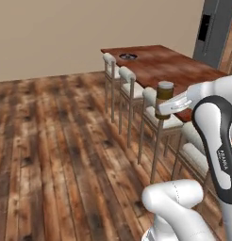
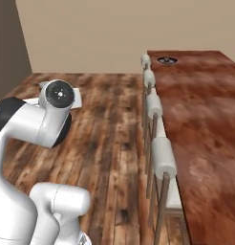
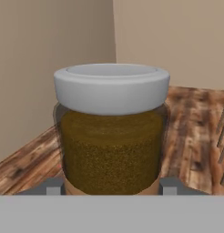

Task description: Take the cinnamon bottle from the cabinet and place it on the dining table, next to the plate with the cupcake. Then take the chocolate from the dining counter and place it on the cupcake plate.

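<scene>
gripper at centre right of the left base view, pinching the jar upright | jar in the air beside the chairs | plate at the table's far end, upper middle

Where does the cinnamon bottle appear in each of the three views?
Left base view: cinnamon bottle, right of centre, held by the gripper before the dining table.
Right base view: not in it.
Hand view: bottle at centre, close up.
Shared landmark: the plank floor.
</scene>
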